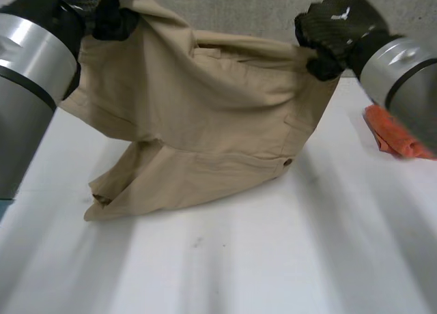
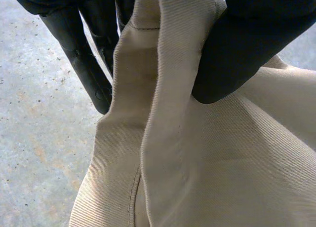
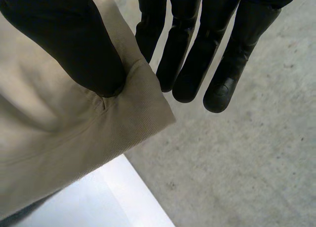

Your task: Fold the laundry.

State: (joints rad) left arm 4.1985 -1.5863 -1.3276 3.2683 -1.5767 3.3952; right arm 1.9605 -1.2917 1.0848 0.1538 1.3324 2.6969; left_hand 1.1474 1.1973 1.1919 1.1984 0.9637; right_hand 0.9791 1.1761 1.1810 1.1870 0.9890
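ROBOT LIFTS LAUNDRY: Two black robot hands hold a beige garment (image 1: 212, 116) up over a white surface (image 1: 287, 259), its upper edge stretched between them. The left hand (image 1: 113, 17) grips one end of that edge. In the left wrist view its thumb (image 2: 242, 49) presses a folded, stitched band of the cloth against the fingers (image 2: 86, 64), which reach down behind the fabric. The right hand (image 1: 334, 31) grasps the other end. The right wrist view shows its thumb (image 3: 79, 49) clamped on a corner of the cloth, while the straight fingers (image 3: 197, 54) extend just past that corner and the cloth runs up between the thumb and the nearest finger. Below the fingers of both hands the garment hangs in loose folds. Its lower part rests crumpled on the surface, trailing out beneath the left hand. A small dark button (image 1: 287, 162) sits on the fabric under the right hand, near where the cloth meets the surface. An orange cloth (image 1: 392, 133) lies on the surface beyond the right hand, apart from the garment and partly hidden by the right arm (image 1: 403, 75). Grey speckled wall (image 3: 237, 158) shows past the fingers in both wrist views.
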